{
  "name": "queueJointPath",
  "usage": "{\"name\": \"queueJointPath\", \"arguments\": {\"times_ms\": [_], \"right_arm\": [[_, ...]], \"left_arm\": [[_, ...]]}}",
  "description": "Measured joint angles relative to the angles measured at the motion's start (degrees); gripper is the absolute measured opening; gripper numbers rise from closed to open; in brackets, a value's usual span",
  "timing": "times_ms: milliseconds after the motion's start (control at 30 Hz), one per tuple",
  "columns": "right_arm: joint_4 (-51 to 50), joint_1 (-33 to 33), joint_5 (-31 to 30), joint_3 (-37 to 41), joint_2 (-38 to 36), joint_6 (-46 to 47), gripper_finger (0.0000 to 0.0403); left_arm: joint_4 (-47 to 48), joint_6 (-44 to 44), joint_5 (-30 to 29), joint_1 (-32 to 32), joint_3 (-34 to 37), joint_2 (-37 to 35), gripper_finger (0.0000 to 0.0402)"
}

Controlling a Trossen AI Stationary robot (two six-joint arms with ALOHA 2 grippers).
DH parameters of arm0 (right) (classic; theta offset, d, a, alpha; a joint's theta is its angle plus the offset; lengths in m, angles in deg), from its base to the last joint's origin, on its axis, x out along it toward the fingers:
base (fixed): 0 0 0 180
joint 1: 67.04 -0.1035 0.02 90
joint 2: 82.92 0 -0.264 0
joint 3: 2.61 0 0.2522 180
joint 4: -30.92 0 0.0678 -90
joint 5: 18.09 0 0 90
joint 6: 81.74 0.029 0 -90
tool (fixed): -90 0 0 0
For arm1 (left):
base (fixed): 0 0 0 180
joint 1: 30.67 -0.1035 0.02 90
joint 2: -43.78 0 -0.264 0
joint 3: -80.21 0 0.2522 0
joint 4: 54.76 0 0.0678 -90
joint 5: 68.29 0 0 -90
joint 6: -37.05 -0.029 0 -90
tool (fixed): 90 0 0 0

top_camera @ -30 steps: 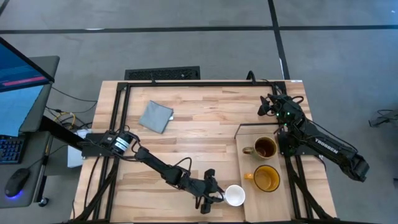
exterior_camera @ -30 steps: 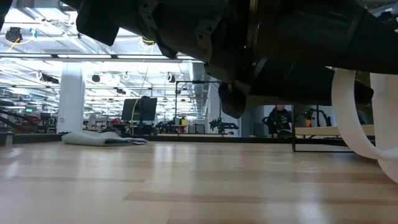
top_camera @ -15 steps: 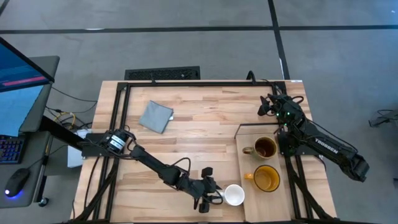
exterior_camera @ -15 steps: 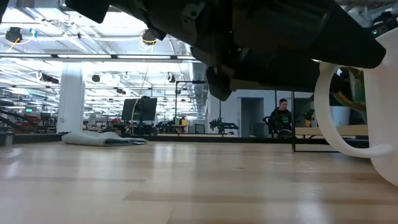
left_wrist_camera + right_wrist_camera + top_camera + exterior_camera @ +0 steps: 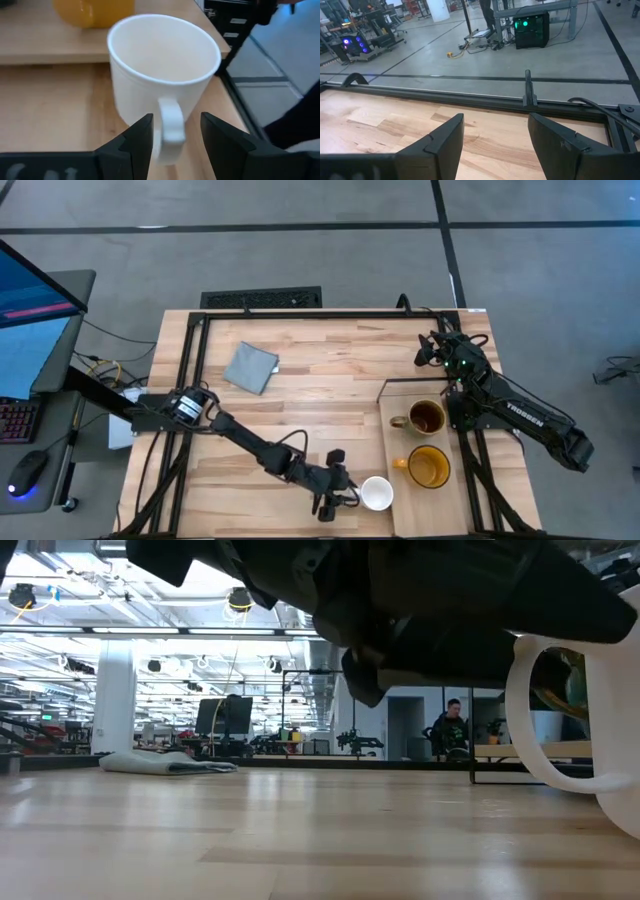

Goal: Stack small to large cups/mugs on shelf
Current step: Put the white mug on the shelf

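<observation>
The white mug (image 5: 377,493) stands upright on the planked tabletop near its near edge, handle toward the table's left. My left gripper (image 5: 338,496) is open and level beside it. In the left wrist view its fingers (image 5: 136,141) stand on either side of the mug's handle (image 5: 171,122) without plainly touching it. The dark brown mug (image 5: 425,417) and the yellow-orange mug (image 5: 429,467) stand upright on the shelf (image 5: 398,395) at the right. My right gripper (image 5: 430,352) is open and empty over the far right of the table.
A grey-blue cloth (image 5: 250,367) lies flat on the far left part of the table. The shelf's edge (image 5: 50,56) and the yellow-orange mug (image 5: 92,7) lie just beyond the white mug. The table's near edge is close to the white mug.
My left gripper has edged slightly up and toward the table's left beside the white mug. In the low view the mug's handle has shifted a little toward the table's left and now shows whole below the gripper.
</observation>
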Motion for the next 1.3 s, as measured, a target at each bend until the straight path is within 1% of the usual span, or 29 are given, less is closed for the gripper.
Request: {"name": "queueJointPath", "arguments": {"times_ms": [133,267,500,700,867,967,1167,1300], "right_arm": [[0.0,0.0,0.0,-0.01,0.0,0.01,0.0244],[0.0,0.0,0.0,0.0,0.01,0.02,0.0244],[0.0,0.0,0.0,0.0,-0.01,0.0,0.0244],[0.04,0.0,-0.2,0.0,-0.01,0.0,0.0244],[0.07,0.0,-0.28,0.0,-0.01,0.0,0.0244],[0.07,0.0,-0.33,-0.01,-0.01,-0.02,0.0244],[0.08,0.0,-0.35,0.0,-0.01,-0.07,0.0244],[0.08,0.0,-0.37,-0.01,-0.01,-0.07,0.0244]], "left_arm": [[0.24,3.19,4.03,-0.65,0.0,0.0,0.0155],[1.52,4.06,7.17,-1.54,0.0,0.0,0.0155],[2.62,3.74,7.97,-2.13,0.0,0.0,0.0155],[2.57,2.58,10.85,-3.05,-0.01,0.0,0.0155],[2.64,3.56,13.56,-3.66,0.0,0.0,0.0155],[3.75,4.07,13.71,-3.77,0.0,0.0,0.0155],[3.7,3.74,10.15,-3.57,0.0,0.0,0.0155],[3.68,3.41,9.49,-3.48,0.0,0.0,0.0155]]}}
